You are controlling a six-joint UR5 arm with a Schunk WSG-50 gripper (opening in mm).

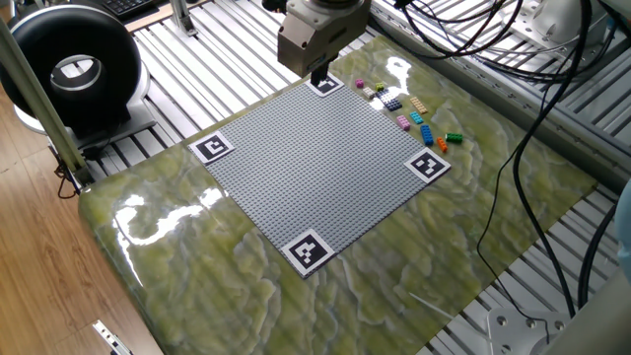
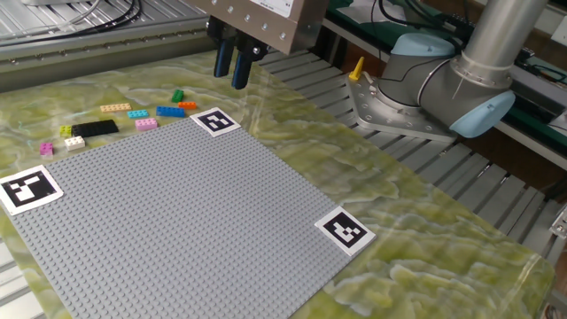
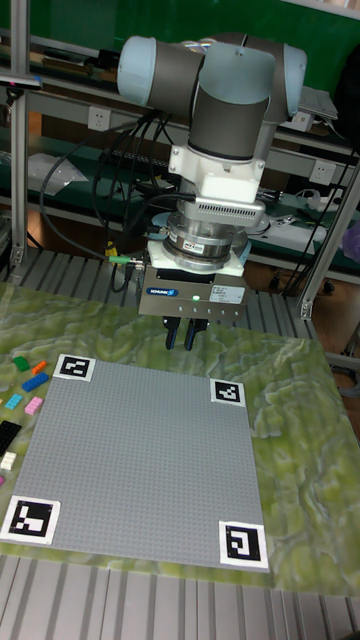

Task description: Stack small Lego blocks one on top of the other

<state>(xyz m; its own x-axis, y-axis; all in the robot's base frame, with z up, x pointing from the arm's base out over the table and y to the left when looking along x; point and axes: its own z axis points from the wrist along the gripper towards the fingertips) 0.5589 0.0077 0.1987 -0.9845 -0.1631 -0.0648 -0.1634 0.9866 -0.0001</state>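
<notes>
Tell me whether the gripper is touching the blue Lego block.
Apart. In the other fixed view the gripper hangs in the air, empty, off to one side of the blue Lego block, with bare tabletop showing between them.

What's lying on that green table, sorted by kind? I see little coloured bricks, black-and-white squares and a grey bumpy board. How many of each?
Small Lego bricks: 10
Black-and-white marker tags: 4
Grey studded baseplate: 1
Total: 15
</notes>
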